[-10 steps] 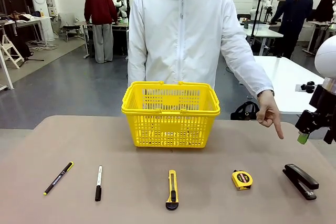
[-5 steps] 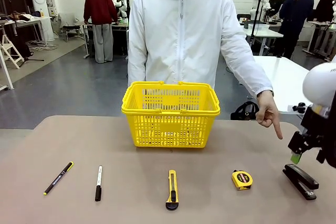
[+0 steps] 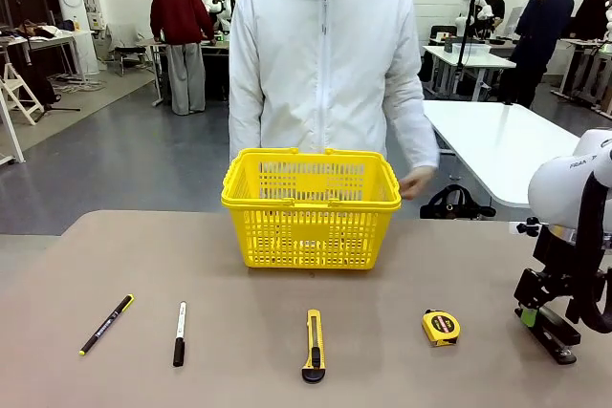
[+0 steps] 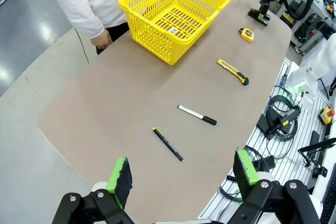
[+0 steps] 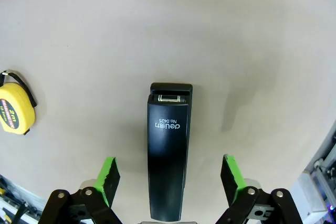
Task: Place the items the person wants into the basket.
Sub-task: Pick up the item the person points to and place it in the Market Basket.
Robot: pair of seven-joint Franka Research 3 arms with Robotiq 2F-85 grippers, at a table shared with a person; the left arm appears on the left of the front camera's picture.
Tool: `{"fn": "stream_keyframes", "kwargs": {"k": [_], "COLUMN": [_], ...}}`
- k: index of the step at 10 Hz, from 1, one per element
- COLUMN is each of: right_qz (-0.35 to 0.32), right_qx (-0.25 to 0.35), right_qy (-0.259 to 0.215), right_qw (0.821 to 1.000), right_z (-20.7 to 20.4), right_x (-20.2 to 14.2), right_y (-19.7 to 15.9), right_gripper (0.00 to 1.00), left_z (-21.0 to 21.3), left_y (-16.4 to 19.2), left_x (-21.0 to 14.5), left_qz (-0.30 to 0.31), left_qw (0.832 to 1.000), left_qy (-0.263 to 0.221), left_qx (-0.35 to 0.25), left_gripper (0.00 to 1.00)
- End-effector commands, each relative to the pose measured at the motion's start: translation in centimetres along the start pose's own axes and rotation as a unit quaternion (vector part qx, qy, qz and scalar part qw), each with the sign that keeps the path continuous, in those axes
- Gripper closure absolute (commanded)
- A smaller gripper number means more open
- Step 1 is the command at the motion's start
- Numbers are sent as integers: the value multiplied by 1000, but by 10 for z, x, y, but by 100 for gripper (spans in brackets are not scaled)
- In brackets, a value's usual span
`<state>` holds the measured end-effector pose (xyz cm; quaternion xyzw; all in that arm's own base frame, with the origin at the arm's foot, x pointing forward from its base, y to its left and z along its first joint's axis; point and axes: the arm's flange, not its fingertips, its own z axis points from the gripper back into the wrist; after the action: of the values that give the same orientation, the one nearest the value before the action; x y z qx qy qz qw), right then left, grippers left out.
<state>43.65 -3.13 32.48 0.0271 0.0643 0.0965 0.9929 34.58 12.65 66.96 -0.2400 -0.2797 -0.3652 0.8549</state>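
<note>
Right claw [image 5: 170, 163]: stood released, green pads [image 5: 109, 174] straddling a black plastic stapler [image 5: 168, 129] without touching.
Left claw [image 4: 181, 160]: hung released above the brown table [image 4: 105, 103].
Pens: slim black yellow-tipped pen [image 3: 107, 324] and white black-capped marker [image 3: 179, 333] lay at 8 o'clock from the yellow lattice plastic basket [image 3: 311, 203].

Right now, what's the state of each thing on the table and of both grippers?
basket: upright, empty, handles down
black pen: lying flat
marker: lying flat, capped
utility knife: lying flat
tape measure: lying flat, tape retracted
stapler: flat, closed
left gripper: open, empty
right gripper: open, straddling stapler
</note>
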Motion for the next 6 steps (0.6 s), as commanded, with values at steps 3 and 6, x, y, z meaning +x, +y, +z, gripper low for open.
{"fn": "stream_keyframes", "kwargs": {"k": [3,6], "right_qz": [-6,-7], "right_qx": [-18,-18], "right_qy": [5,12], "right_qw": [1000,1000], "right_z": [3,4], "right_x": [-1,-2], "right_y": [2,0], "right_gripper": [96,100], "left_z": [2,2], "left_y": [0,0], "left_x": [0,0], "left_qz": [-5,-5], "left_qw": [1000,1000], "left_qy": [-3,-3], "left_qx": [-4,-4], "left_gripper": [0,0]}}
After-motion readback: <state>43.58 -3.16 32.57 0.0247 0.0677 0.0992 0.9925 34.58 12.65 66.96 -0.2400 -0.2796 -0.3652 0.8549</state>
